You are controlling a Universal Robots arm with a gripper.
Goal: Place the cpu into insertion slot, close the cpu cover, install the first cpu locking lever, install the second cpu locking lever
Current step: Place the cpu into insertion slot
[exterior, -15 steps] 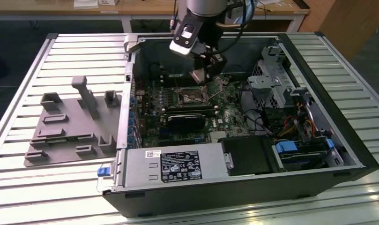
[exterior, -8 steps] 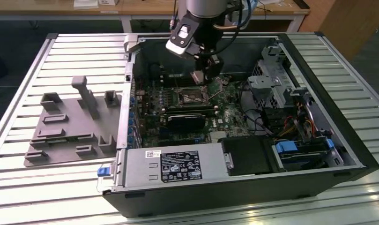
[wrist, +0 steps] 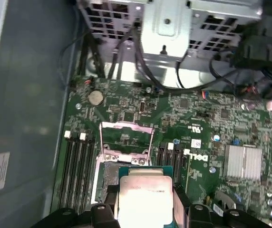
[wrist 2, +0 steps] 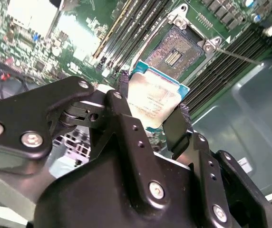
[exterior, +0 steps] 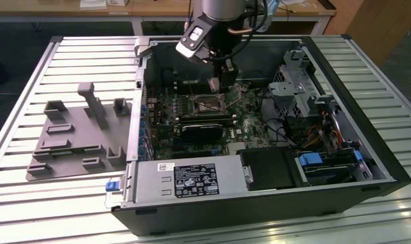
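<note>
Silvery-grey cpu [wrist 2: 160, 92], pinched at opposite edges by the gripper [wrist 2: 152, 100] so its underside is left free, is held near the insertion slot [wrist 2: 174, 52], cpu cover [wrist: 126, 125] raised clear.

The gripper [wrist 2: 152, 97] is matte black, its two jointed fingers [wrist 2: 126, 121] pinned with silver screws [wrist 2: 156, 190] (round heads, some cross-slotted), and above the gripper sit a white block [exterior: 193, 40], dark cables [exterior: 254, 30] and the smooth grey arm [exterior: 222, 7].
</note>
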